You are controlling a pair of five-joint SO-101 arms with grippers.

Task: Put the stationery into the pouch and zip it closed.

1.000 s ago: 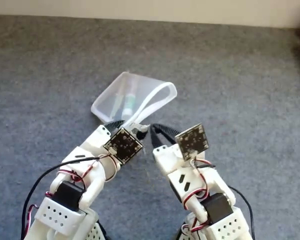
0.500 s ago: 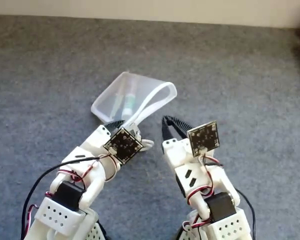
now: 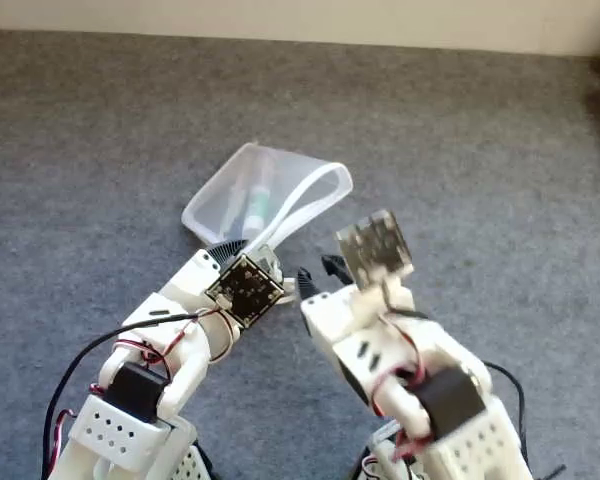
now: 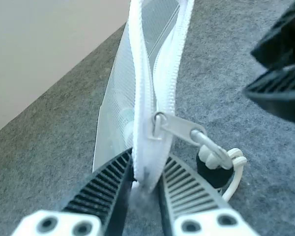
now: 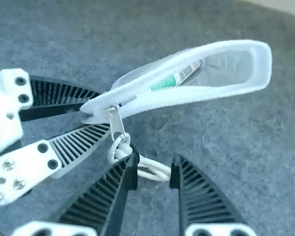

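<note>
A clear pouch (image 3: 265, 190) with a white zipper lies open on the grey carpet, and a green-and-white pen (image 5: 179, 76) shows inside it. My left gripper (image 4: 146, 164) is shut on the pouch's near end, just behind the zipper slider (image 4: 160, 120). From the slider hangs a metal pull (image 5: 117, 129) with a white cord loop (image 5: 148, 169). My right gripper (image 5: 153, 164) is open low over the carpet, with the cord loop lying just beyond its fingertips. In the high view the left gripper (image 3: 242, 248) and the right gripper (image 3: 312, 272) sit close together at the pouch's near end.
Grey carpet (image 3: 480, 150) spreads open on all sides of the pouch. A pale wall strip (image 3: 300, 15) runs along the far edge. Both arm bases (image 3: 130, 420) crowd the near edge.
The right arm pulled back to the right half a second ago, then swung left and forward again, ending with its open fingers just short of the zipper's cord loop. The left arm and pouch stayed still.
</note>
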